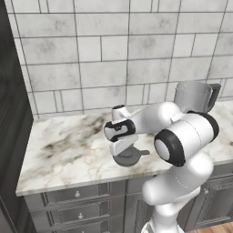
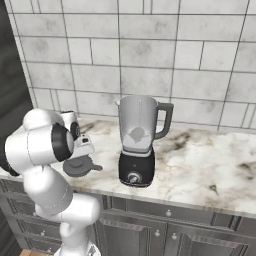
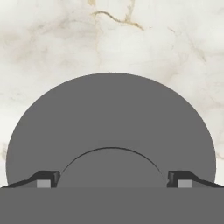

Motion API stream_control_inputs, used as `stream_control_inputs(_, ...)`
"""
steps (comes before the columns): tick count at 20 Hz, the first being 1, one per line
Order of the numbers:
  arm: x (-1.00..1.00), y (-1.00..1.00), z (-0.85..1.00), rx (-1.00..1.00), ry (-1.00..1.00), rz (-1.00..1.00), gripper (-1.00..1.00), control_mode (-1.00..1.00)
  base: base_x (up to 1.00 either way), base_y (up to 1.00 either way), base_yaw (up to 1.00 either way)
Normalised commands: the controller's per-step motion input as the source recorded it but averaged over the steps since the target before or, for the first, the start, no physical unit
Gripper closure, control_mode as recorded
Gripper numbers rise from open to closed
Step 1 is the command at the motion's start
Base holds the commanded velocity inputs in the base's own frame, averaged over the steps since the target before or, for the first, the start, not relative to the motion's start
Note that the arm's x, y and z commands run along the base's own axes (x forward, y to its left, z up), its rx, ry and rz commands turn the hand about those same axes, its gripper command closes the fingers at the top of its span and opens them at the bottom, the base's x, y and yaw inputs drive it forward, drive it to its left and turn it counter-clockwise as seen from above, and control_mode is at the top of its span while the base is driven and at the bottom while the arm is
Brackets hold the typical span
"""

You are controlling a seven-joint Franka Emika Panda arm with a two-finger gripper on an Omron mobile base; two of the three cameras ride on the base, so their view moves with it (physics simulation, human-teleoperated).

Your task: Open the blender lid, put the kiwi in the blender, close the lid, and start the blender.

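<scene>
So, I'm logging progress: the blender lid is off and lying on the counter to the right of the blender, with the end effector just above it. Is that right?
Not quite. The blender lid is off and lying on the counter, but to the left of the blender, not the right; the right base view shows this. The end effector is indeed just above it, fingers either side of the centre knob.

A veined white marble counter (image 2: 200,165) carries a black-based, clear-jarred blender (image 2: 137,150) and, apparently lying flat, a dark grey round lid (image 2: 80,167).
</scene>
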Motion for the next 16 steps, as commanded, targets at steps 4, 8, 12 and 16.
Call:
stream_control_inputs(4,-0.40,0.00,-0.63,0.03,-0.01,0.00,1.00,-1.00,0.00,0.00,0.00)
stream_control_inputs(8,-0.57,-0.14,-0.34,0.04,-0.12,-0.07,1.00,-1.00,0.00,0.00,0.00)
stream_control_inputs(12,-0.71,-0.10,-0.22,0.06,-0.18,-0.12,1.00,-1.00,0.00,0.00,0.00)
stream_control_inputs(16,-0.05,-0.12,0.37,0.02,-0.03,-0.12,1.00,-1.00,0.00,0.00,0.00)
